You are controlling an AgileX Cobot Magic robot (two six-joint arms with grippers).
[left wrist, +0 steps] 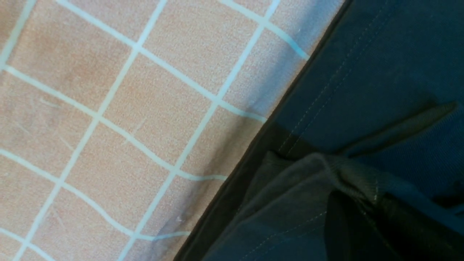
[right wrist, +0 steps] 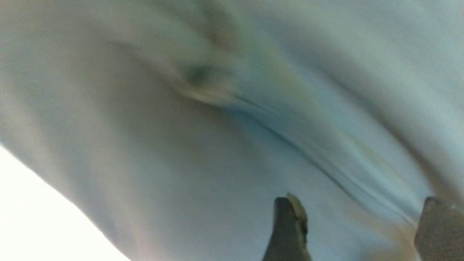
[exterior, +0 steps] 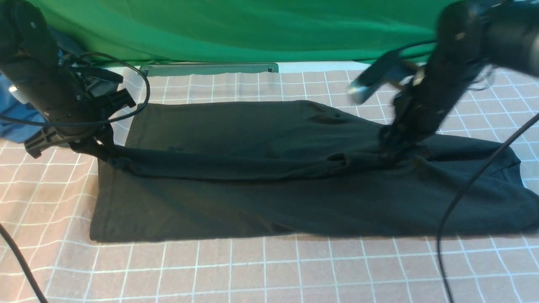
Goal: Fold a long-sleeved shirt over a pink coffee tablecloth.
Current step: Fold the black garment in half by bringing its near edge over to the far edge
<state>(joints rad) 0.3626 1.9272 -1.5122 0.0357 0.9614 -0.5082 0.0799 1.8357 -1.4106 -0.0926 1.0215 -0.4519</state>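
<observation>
Front view: left end effector (exterior: 94, 145) pinches the long-sleeved shirt (exterior: 252, 202) above the pink coffee tablecloth (exterior: 252, 269); right end effector (exterior: 393, 151) moves over it, fingers spread

One shirt (exterior: 269, 202); one tablecloth (exterior: 269, 269); two grippers: left gripper (exterior: 90, 145), right gripper (exterior: 393, 149); one green backdrop (exterior: 236, 29); one blue garment (exterior: 14, 118).

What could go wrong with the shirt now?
The left fingers pinch just one end of the shirt, which hangs slack, so it might slip out or drag the whole shirt crooked. The right fingers are open close over the fabric and could snag it, messing up the fold. A cable hangs across the shirt's right side and might catch on it.
</observation>
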